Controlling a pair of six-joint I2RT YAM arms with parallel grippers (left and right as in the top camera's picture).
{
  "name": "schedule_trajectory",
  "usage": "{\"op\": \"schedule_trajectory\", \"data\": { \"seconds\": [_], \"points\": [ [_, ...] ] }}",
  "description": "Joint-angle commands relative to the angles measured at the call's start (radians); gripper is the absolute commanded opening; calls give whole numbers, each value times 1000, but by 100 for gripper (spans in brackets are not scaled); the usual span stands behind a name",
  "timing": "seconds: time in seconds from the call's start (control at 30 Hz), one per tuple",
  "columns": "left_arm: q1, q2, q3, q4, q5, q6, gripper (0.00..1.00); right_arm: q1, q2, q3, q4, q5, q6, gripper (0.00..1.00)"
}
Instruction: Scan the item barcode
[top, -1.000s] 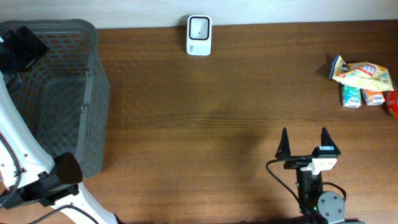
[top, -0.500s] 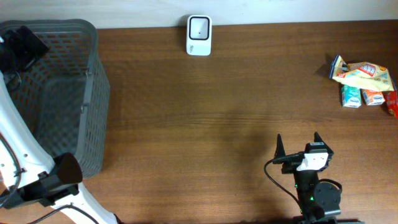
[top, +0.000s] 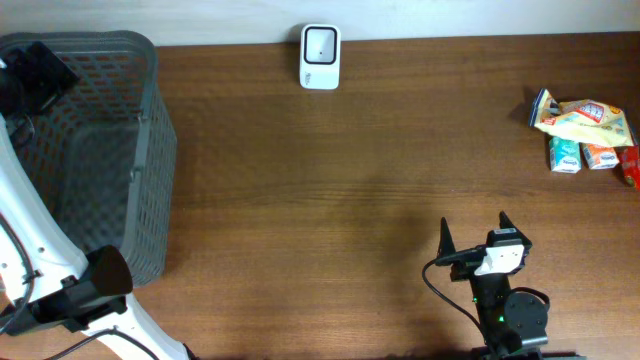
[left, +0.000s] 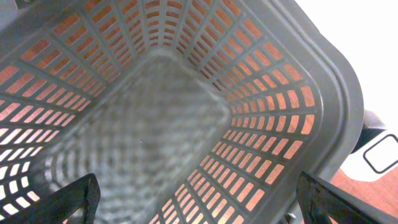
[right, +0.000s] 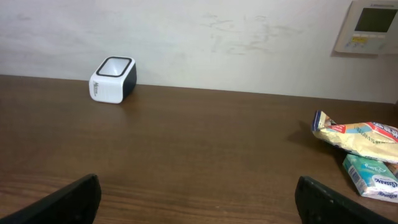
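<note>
A small white barcode scanner (top: 320, 57) stands at the table's far edge; the right wrist view shows the scanner (right: 114, 79) at far left. The items lie at the far right: a yellow snack bag (top: 585, 118) (right: 357, 134), a teal box (top: 564, 154) (right: 373, 177) and an orange box (top: 598, 156). Near the front edge, well short of them, my right gripper (top: 473, 226) (right: 202, 205) is open and holds nothing. Above the grey basket (top: 150, 130), my left gripper (left: 202, 205) is open with nothing between its fingers.
The basket's inside (left: 124, 137) shows no contents. A red packet (top: 631, 165) lies at the right edge beside the boxes. The left arm's white links (top: 30, 230) run along the basket's left side. A wall panel (right: 371, 25) hangs behind the table.
My right gripper has drawn back slightly toward the front edge and shifted a little left, turning slightly. The left arm and the items have not moved.
</note>
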Motion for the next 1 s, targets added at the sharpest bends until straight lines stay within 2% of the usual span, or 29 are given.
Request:
{"op": "schedule_trajectory", "data": {
  "seconds": [0.0,0.47,0.7,0.8,0.97],
  "points": [
    [2,-19,8,-1,3,-5,99,-9,-8,-7,-6,-11,0,98],
    [3,-25,6,-1,3,-5,99,-9,-8,-7,-6,-11,0,98],
    [-34,-270,6,-1,3,-5,99,-9,-8,-7,-6,-11,0,98],
    [-171,-372,6,0,3,-5,99,-9,-8,-7,-6,-11,0,99],
    [-609,-441,6,0,4,-5,99,-9,-8,-7,-6,-11,0,98]
  ]
}}
